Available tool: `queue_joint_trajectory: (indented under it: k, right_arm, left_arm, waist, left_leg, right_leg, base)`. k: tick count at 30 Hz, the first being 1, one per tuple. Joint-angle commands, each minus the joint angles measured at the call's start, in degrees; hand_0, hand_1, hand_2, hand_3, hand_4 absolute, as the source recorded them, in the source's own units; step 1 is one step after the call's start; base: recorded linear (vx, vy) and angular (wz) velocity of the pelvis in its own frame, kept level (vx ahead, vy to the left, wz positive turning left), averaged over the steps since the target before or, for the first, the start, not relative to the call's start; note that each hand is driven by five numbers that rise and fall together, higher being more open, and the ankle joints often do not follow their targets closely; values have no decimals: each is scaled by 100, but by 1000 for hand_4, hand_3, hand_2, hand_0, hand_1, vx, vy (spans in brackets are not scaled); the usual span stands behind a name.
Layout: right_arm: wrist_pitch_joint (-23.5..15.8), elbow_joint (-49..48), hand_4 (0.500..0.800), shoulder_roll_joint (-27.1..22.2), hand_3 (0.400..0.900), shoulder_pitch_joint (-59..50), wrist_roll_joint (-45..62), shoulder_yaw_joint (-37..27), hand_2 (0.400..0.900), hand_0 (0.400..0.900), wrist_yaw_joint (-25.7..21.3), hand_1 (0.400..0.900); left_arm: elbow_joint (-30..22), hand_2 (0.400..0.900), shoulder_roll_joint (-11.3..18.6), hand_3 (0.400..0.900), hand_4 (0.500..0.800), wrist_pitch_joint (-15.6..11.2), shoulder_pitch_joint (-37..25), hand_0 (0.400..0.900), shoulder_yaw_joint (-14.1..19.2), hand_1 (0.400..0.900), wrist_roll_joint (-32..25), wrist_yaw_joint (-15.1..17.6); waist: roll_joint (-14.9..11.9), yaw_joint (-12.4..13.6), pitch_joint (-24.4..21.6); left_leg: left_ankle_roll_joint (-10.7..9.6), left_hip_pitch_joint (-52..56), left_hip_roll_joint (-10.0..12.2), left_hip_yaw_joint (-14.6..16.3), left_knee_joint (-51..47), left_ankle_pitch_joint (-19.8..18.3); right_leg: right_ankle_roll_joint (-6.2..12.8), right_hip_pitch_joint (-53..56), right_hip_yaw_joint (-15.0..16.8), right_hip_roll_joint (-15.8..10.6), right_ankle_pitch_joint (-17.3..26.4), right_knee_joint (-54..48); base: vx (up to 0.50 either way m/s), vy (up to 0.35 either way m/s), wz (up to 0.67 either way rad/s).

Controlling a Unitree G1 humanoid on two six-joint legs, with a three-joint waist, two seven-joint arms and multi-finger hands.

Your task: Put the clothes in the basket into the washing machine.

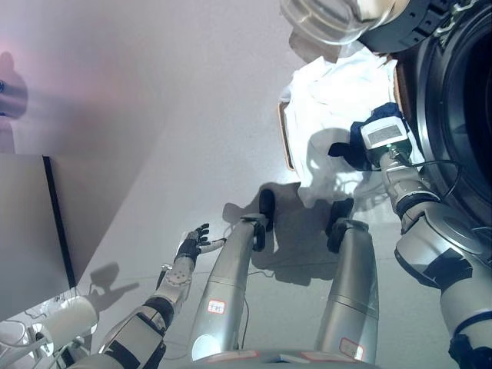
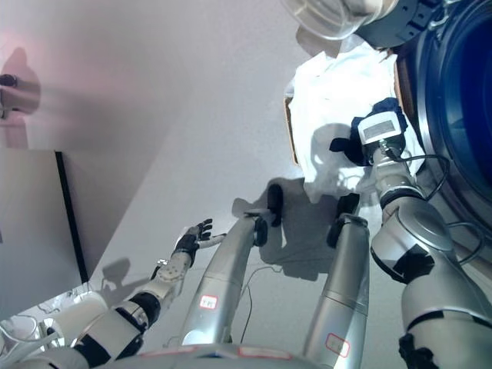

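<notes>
The basket [image 1: 284,137] stands on the floor at the upper right, heaped with white clothes [image 1: 332,88]; its brown rim shows on the left side. A dark blue cloth [image 1: 387,113] lies on the heap by my right wrist. My right hand [image 1: 347,151] reaches down onto the white clothes, and I cannot tell whether its fingers grip anything. The washing machine [image 1: 461,92] is right beside the basket, its round opening facing it and its glass door [image 1: 323,19] swung open at the top. My left hand [image 1: 192,244] hangs open and empty at the lower left, over the floor.
A grey panel with a dark edge [image 1: 48,200] stands at the left. The light grey floor [image 1: 177,115] stretches between it and the basket.
</notes>
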Motion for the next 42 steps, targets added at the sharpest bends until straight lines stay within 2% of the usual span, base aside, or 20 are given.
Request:
queue_joint_trajectory:
  k: [1, 3, 4, 5, 16, 18, 26, 29, 30, 31, 34, 35, 36, 37, 38, 39, 40, 41, 42]
  right_arm:
    - [88, 319, 800, -412, 900, -159, 169, 242, 900, 900, 49, 900]
    - [104, 329, 800, -440, 900, -201, 181, 267, 900, 900, -16, 900]
    - [119, 333, 576, -439, 527, -245, 177, 284, 527, 527, -31, 527]
    - [148, 341, 500, -446, 400, -285, 182, 286, 400, 400, -60, 400]
    - [250, 146, 500, -274, 400, -374, 37, 373, 400, 400, -218, 400]
    - [204, 105, 500, -457, 400, -876, 94, 501, 400, 400, -52, 400]
    - [77, -161, 500, -443, 400, -601, 483, 177, 400, 400, -174, 400]
    - [-211, -330, 500, -185, 400, -177, 1775, -749, 400, 400, -367, 400]
    - [-212, -331, 500, -184, 400, -172, 1776, -754, 400, 400, -369, 400]
    - [-372, -441, 500, -21, 400, 141, 2411, -1217, 400, 400, -443, 400]
    - [-1274, -1000, 500, 844, 400, 1478, 5444, -3066, 400, 400, -645, 400]
    - [-1276, -1009, 500, 846, 400, 1498, 5453, -3075, 400, 400, -644, 400]
    - [-1531, -1182, 500, 1051, 400, 1656, 6414, -3545, 400, 400, -586, 400]
    - [-1834, -1339, 500, 1118, 400, 1658, 7503, -4071, 400, 400, -503, 400]
    - [-1837, -1337, 500, 1117, 400, 1660, 7508, -4073, 400, 400, -499, 400]
    - [-2127, -1687, 500, 528, 400, 798, 8582, -4685, 400, 400, -421, 400]
    - [-2129, -1593, 500, 467, 400, 685, 8634, -4670, 400, 400, -355, 400]
    - [-2136, -1621, 500, 454, 400, 262, 9169, -4690, 400, 400, -326, 400]
    - [-2140, -1592, 500, 447, 400, 233, 9190, -4677, 400, 400, -304, 400]
  left_arm:
    - [120, 900, 107, 900, 800, -142, -20, 900, 225, 900, -295, 335]
    - [123, 900, 94, 900, 800, -159, -14, 900, 210, 900, -330, 365]
    - [119, 900, 91, 900, 800, -167, -16, 900, 203, 900, -359, 379]
    - [119, 900, 90, 900, 800, -167, -13, 900, 194, 900, -368, 385]
    - [166, 900, 75, 900, 800, -201, 60, 900, 166, 900, -403, 493]
    - [248, 900, 91, 900, 800, -175, 25, 900, 188, 900, -490, 440]
    - [171, 900, 276, 900, 800, -272, 27, 900, 263, 900, -280, 523]
    - [159, 900, 343, 900, 800, -266, 22, 900, 293, 900, -214, 550]
    - [158, 900, 346, 900, 800, -266, 23, 900, 289, 900, -214, 550]
    - [159, 900, 332, 900, 800, -265, 46, 900, 281, 900, -200, 557]
    - [227, 900, 272, 900, 800, -295, 120, 900, 309, 900, -97, 643]
    - [225, 900, 280, 900, 800, -296, 129, 900, 297, 900, -98, 643]
    - [268, 900, 266, 900, 800, -288, 151, 900, 301, 900, -61, 692]
    - [305, 900, 293, 900, 800, -285, 186, 900, 302, 900, 7, 740]
    - [305, 900, 294, 900, 800, -285, 186, 900, 299, 900, 6, 740]
    - [342, 900, 452, 900, 800, -298, 311, 900, 274, 900, 96, 752]
    - [341, 900, 437, 900, 800, -296, 247, 900, 277, 900, 94, 751]
    - [316, 900, 447, 900, 800, -313, 273, 900, 230, 900, 49, 721]
    - [317, 900, 445, 900, 800, -313, 263, 900, 237, 900, 47, 718]
  waist:
    - [288, -38, -80]
    - [283, -21, -106]
    - [280, -6, -107]
    - [280, 2, -108]
    - [172, -44, -150]
    - [129, -47, -205]
    - [63, -126, -167]
    - [41, -223, -64]
    - [42, -222, -55]
    - [34, -275, -21]
    - [47, -483, 98]
    - [41, -478, 105]
    - [48, -513, 101]
    - [79, -531, 98]
    - [78, -530, 111]
    - [55, -523, -92]
    - [95, -513, 20]
    - [89, -457, -62]
    - [93, -463, -39]
  left_leg:
    - [-41, -482, -292, 259, 57, 38]
    - [-28, -653, -296, 328, 183, -7]
    - [-17, -703, -275, 370, 223, -28]
    - [-12, -751, -274, 401, 244, -34]
    - [44, -454, -227, 445, -151, 41]
    - [34, -282, -201, 400, -407, 128]
    - [-22, 716, -14, 225, -1407, 469]
    - [-57, 1294, 55, 139, -1983, 716]
    - [-57, 1311, 57, 135, -1992, 720]
    - [-76, 1498, 95, 123, -2183, 815]
    - [-119, 2076, 148, 71, -2785, 1023]
    - [-121, 2103, 149, 68, -2797, 1025]
    - [-143, 2278, 164, 45, -2945, 1044]
    - [-111, 2434, 204, 79, -3111, 1214]
    - [-111, 2454, 205, 79, -3119, 1215]
    - [-186, 2721, 168, 1, -3246, 1067]
    - [-146, 2687, 192, 55, -3256, 1217]
    - [-160, 2754, 207, 52, -3266, 1207]
    - [-161, 2768, 208, 53, -3268, 1206]
  right_leg:
    - [-182, -224, 145, 148, -471, 696]
    - [-193, -417, 233, 157, -470, 791]
    - [-189, -491, 259, 152, -470, 835]
    - [-186, -530, 277, 159, -463, 839]
    - [-154, -298, 290, 215, -364, 500]
    - [-142, -146, 230, 240, -308, 333]
    - [6, 992, -29, 386, 30, -710]
    - [81, 1697, -205, 535, 315, -1488]
    - [80, 1717, -209, 537, 320, -1501]
    - [101, 1945, -244, 588, 411, -1759]
    - [184, 2620, -322, 718, 669, -2613]
    - [184, 2649, -325, 721, 671, -2628]
    - [208, 2851, -321, 751, 695, -2837]
    - [173, 3001, -387, 789, 904, -3056]
    - [173, 3021, -387, 790, 906, -3064]
    - [237, 3278, -350, 790, 739, -3184]
    - [189, 3256, -415, 793, 895, -3214]
    - [196, 3327, -420, 769, 907, -3244]
    - [196, 3342, -420, 771, 908, -3249]
  base:
    - [-30, 57, -13]
    - [-2, 60, -14]
    - [14, 53, -14]
    - [18, 49, -16]
    - [29, 16, -8]
    - [33, -30, -2]
    - [17, -49, -9]
    - [5, -79, -12]
    - [10, -35, -11]
    - [28, -29, -15]
    - [41, -36, -14]
    - [49, -27, 0]
    - [-21, -4, -8]
    - [-22, -4, -8]
    - [114, -6, -1]
    - [68, 2, 3]
    - [89, -4, 7]
    - [-82, 7, 1]
    - [82, 16, 15]
